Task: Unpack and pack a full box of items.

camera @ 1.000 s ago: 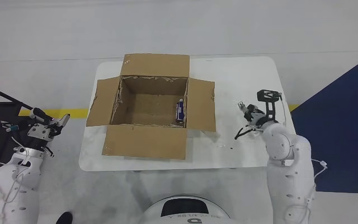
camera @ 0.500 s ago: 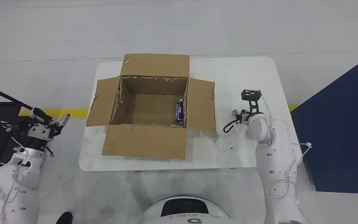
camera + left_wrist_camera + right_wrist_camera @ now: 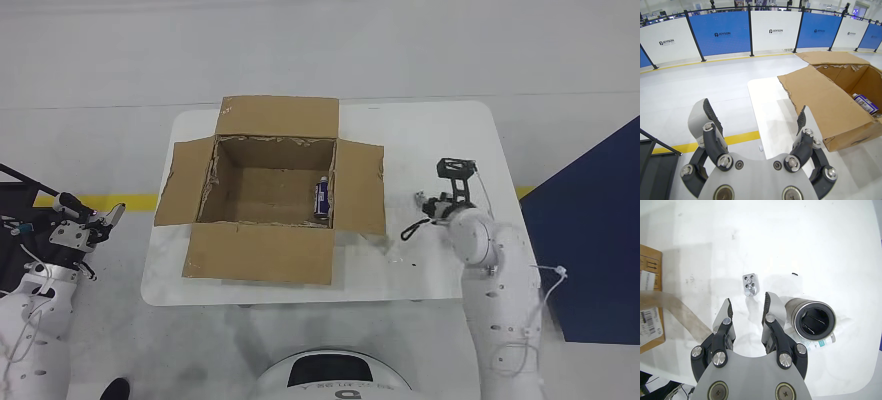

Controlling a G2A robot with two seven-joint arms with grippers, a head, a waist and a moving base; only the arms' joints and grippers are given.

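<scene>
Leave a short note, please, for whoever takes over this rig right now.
Left gripper: open, empty, off the table's left edge.
Right gripper: open, empty, over the table right of the box, just short of the block.
On the table: block, cylinder, and tube partly under the cylinder.
In the box: one can by its right wall.
Done: apparently three items unpacked.
Left: probably packing the things on the table into the box.

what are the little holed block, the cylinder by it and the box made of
Small block: probably bare metal, maybe aluminium; bright silvery sheen, drilled holes.
Cylinder: steel-looking shell, dull grey gloss, with a black liner, perhaps plastic, at its open end.
Box: brown cardboard, matte, ragged torn flap edges.
</scene>
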